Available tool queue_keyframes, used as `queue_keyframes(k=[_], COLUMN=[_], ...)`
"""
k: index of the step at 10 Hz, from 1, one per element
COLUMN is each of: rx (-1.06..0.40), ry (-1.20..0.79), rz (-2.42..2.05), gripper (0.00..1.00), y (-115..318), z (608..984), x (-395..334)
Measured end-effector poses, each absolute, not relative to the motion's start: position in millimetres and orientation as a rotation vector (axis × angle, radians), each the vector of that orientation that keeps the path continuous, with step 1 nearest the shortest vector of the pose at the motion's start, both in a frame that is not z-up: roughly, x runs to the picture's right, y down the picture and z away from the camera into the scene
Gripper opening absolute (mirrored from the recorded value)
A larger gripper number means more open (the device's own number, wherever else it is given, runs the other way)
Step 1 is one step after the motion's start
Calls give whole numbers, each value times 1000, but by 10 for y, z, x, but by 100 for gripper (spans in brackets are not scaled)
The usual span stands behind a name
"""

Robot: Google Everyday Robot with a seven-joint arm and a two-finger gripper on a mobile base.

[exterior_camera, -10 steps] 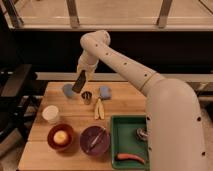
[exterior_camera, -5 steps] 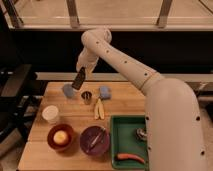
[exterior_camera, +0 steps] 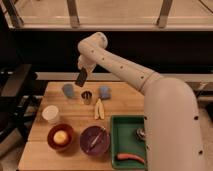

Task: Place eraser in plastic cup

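My gripper [exterior_camera: 82, 69] hangs over the back left of the wooden table [exterior_camera: 125, 107]. It is shut on the eraser [exterior_camera: 81, 78], a flat black bar that hangs tilted below the fingers. The plastic cup [exterior_camera: 68, 90], small and blue-grey, stands on the table just below and left of the eraser's lower end. The eraser is above the cup and does not touch it.
A small metal cup [exterior_camera: 86, 97] stands right of the plastic cup, with another blue-grey object [exterior_camera: 104, 92] beyond it. A yellow banana-like piece [exterior_camera: 99, 108], a white round container [exterior_camera: 50, 113], a brown bowl [exterior_camera: 60, 137], a purple bowl [exterior_camera: 94, 139] and a green tray [exterior_camera: 127, 142] lie nearer the front.
The gripper has shifted the eraser a little; it stays above the plastic cup. Nothing on the table has moved.
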State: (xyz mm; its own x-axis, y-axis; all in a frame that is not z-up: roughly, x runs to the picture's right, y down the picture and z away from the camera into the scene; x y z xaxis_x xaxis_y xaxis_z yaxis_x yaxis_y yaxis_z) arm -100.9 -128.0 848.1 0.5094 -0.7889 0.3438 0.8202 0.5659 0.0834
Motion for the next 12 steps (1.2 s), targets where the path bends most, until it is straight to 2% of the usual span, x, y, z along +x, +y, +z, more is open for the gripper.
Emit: queue_keyframes(k=[5, 12], rx=[-70, -25], ry=[-329, -355], rz=[-1062, -1066], gripper=[0, 0], y=[-1448, -1393], z=[8816, 8853], x=[-1188, -1329])
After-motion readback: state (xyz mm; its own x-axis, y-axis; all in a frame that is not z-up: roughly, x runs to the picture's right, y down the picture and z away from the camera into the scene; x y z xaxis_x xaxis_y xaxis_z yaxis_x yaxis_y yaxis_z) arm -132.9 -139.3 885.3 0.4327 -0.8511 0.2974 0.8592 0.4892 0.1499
